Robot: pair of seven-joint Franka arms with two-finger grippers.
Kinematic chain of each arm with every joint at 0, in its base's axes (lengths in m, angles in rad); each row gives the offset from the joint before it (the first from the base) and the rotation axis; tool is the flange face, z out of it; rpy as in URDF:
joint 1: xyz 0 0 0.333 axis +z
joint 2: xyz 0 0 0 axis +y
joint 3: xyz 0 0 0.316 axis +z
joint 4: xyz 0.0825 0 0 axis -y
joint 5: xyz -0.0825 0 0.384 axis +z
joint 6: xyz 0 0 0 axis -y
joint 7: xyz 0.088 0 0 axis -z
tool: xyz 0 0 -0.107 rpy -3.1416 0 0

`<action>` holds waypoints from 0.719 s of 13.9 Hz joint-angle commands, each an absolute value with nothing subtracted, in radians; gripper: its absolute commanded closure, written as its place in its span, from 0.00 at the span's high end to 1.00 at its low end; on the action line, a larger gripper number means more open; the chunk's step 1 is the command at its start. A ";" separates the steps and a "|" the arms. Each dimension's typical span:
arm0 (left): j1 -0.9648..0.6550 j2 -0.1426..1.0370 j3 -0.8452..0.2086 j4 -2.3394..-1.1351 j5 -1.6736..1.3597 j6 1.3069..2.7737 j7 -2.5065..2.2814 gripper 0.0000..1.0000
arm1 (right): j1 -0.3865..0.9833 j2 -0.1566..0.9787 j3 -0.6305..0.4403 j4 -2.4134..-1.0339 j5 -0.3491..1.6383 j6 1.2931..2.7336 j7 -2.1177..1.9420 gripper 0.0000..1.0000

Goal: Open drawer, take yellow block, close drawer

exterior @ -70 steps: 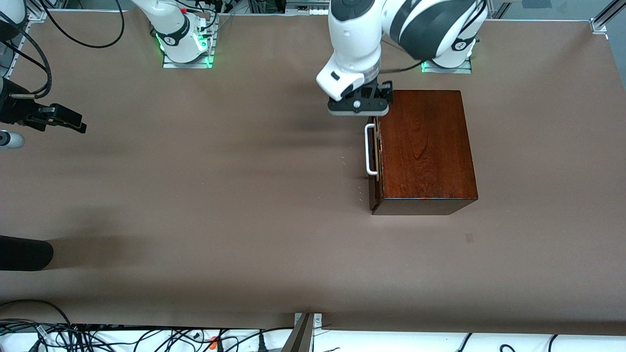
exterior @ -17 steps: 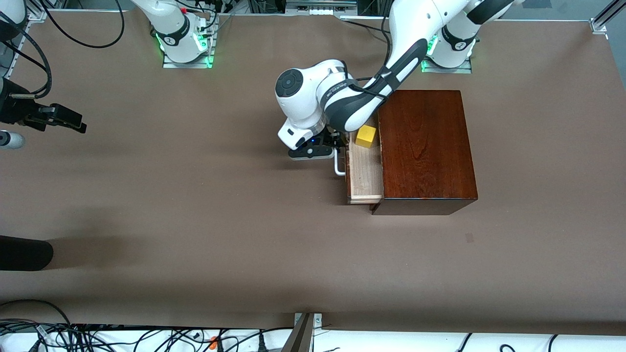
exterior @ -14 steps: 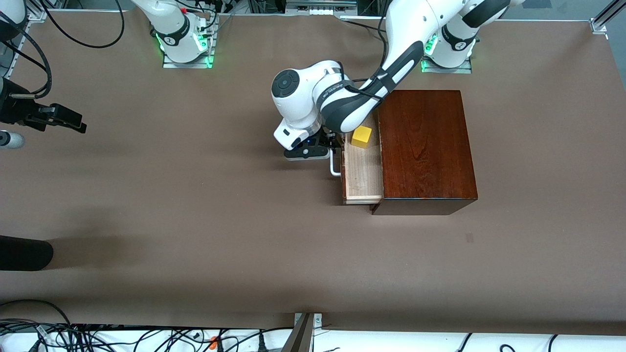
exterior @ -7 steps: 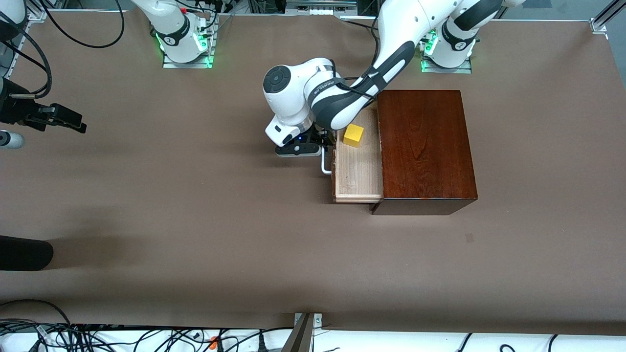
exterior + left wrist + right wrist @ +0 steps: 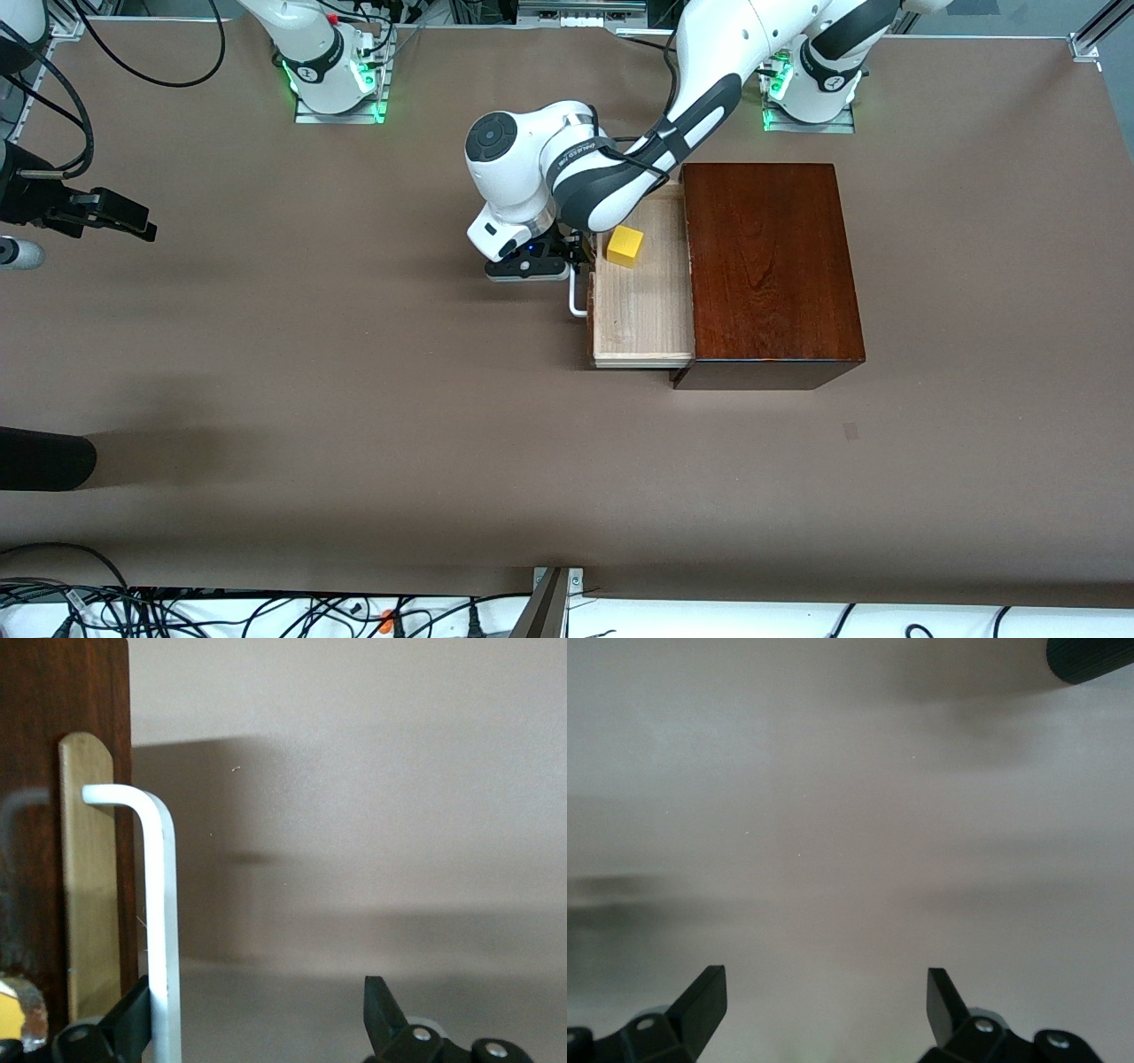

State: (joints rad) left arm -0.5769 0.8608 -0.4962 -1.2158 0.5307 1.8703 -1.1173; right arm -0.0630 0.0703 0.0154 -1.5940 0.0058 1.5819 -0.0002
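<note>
One drawer [image 5: 640, 306]: it is sticking out of the dark red-brown wooden box [image 5: 769, 270], toward the right arm's end of the table. Its inside is showing pale wood.
Handle [image 5: 577, 294]: a white bar is standing on the drawer's dark front.
Yellow block [image 5: 625, 246]: a small bright yellow cube is sitting in the drawer, in the part farther from the front camera, close to the drawer's front wall.
Left gripper [image 5: 567, 261]: it is sitting low at the handle. Its fingers [image 5: 133, 1028] are spread wide, one touching the white bar, not squeezing it.
Right gripper [image 5: 120, 221]: it is waiting at the right arm's end, over the bare table [image 5: 354, 399], fingers [image 5: 704, 1001] wide and holding nothing.
</note>
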 commanded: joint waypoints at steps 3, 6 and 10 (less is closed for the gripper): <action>-0.522 0.767 -0.518 -1.175 0.447 1.760 -1.092 1.00 | -0.067 0.075 0.020 -1.577 0.008 1.562 0.006 1.00; -0.416 0.620 -0.522 -1.247 0.335 1.706 -1.004 1.00 | -0.063 0.077 0.021 -1.575 0.014 1.563 0.008 1.00; -0.269 0.451 -0.522 -1.342 0.250 1.703 -0.943 1.00 | -0.061 0.081 0.028 -1.575 0.023 1.563 0.008 1.00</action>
State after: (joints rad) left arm -0.3440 0.5608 -0.5127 -1.2291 0.2986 1.6891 -0.9753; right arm -0.0611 0.0704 0.0234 -1.5940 0.0067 1.5790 -0.0002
